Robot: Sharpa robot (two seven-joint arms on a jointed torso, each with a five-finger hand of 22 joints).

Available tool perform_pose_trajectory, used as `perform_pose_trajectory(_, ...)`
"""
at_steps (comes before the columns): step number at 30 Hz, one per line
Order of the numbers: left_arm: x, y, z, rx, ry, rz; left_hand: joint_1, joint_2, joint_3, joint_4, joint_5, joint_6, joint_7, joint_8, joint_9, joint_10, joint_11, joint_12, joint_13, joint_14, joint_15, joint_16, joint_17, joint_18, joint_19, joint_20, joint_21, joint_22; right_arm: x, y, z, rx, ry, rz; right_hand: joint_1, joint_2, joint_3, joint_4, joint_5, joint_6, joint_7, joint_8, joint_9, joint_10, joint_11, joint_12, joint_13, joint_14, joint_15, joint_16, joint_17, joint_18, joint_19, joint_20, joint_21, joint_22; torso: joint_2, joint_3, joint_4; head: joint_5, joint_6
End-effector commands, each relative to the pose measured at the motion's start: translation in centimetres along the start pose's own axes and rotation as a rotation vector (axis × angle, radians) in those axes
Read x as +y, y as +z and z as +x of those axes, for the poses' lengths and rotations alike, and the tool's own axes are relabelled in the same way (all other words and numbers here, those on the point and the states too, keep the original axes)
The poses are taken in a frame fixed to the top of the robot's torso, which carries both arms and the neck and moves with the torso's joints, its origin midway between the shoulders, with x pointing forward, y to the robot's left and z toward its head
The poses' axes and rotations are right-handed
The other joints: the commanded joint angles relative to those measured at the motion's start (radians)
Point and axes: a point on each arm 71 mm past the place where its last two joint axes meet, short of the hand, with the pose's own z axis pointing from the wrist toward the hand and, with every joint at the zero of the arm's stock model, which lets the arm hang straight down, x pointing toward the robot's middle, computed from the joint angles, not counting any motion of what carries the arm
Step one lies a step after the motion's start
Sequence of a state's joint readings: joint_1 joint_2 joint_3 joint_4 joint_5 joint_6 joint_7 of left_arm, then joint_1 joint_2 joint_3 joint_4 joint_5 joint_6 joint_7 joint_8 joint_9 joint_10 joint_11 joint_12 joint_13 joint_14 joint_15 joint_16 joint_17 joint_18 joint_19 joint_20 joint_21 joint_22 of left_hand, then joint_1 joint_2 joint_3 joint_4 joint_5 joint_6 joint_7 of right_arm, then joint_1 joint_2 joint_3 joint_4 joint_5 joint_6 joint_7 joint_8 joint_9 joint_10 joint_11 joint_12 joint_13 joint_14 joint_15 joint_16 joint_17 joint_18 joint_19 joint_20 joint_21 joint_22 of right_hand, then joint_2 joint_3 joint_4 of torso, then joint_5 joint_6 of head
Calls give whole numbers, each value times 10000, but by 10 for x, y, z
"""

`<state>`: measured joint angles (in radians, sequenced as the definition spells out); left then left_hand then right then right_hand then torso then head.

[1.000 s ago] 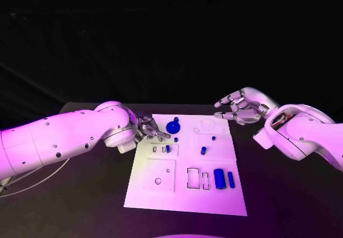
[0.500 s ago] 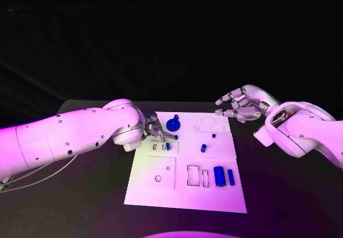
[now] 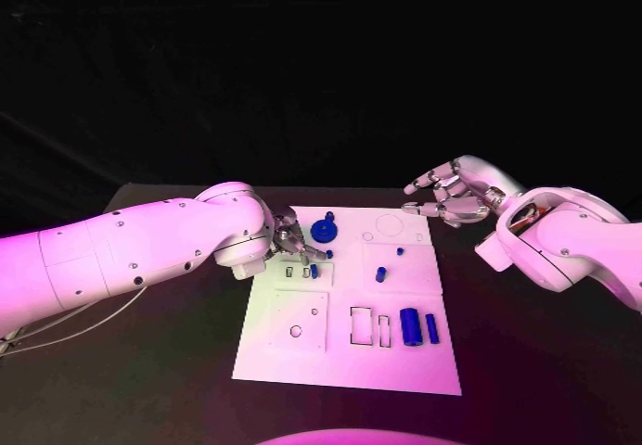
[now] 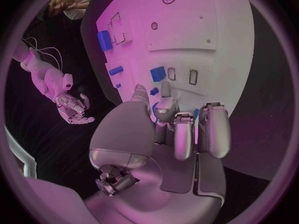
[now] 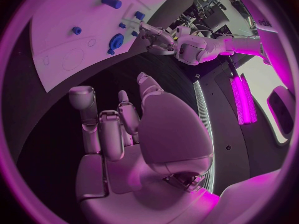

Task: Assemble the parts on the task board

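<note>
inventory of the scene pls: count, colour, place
task board: 1, white, middle of the black table
round part: 1, blue, far end of board
small parts: several, blue, board's middle, one by the left fingers
long parts: 2, blue, side by side, near right of board
left robot hand: 1, silver, fingertips at board's far left; a small blue piece sits by them, grip unclear
right robot hand: 1, silver, above table off board's far right corner, holding nothing

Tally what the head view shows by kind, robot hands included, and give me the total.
White task board: 1
Silver robot hands: 2
Blue parts: 7, counting the disc and its peg as one
Total: 10
</note>
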<state>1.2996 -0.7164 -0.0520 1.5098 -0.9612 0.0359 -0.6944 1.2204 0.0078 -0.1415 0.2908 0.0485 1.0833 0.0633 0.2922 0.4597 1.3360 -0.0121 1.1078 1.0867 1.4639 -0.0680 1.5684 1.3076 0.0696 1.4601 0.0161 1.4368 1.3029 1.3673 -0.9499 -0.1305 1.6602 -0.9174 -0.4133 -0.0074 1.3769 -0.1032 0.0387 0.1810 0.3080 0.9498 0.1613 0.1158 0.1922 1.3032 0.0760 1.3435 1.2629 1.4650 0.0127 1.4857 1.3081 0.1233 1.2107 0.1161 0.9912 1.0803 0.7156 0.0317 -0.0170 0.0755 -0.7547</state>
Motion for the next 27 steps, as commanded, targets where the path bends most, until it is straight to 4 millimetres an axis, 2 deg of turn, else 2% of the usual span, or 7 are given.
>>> perform_pose_trajectory(1, 0, 1, 1, 211, 283, -282, -73, -43, 58, -2, 5, -52, -9, 65, 18, -19, 14, 53, 12, 1069, -43, 24, 2632, -185, 158, 35, 38, 17, 0, 0, 1, 40, -102, -25, -82, 17, -58, 11, 23, 36, -11, 34, 12, -72, 29, -56, -14, 477, -50, -61, 770, 118, -46, -6, -51, -9, 2, -5, 6, 3, -26)
perform_pose_trajectory(17, -4, 5, 7, 630, 555, -291, 174, -122, 257, -39, 4, -152, -5, 151, 250, -60, 17, 61, 45, 1069, -39, 24, 2632, -202, 165, 42, 109, 135, 0, 1, 1, 68, -102, -13, -93, 26, -67, 25, 36, 39, -14, 41, 15, -75, 27, -58, -18, 473, -52, -68, 760, 124, -62, -7, -84, -31, 1, 9, -1, -13, -122)
perform_pose_trajectory(27, -4, 6, 8, 771, 657, -310, 235, -104, 314, -41, 5, -160, -9, 182, 315, -51, 15, 88, 78, 1069, -38, 24, 2632, -205, 165, 45, 123, 158, 0, 1, 2, 79, -102, -21, -93, 26, -67, 25, 36, 39, -14, 41, 15, -75, 27, -58, -18, 473, -52, -68, 760, 124, -62, -7, -84, -31, -2, 11, 9, -9, -142)
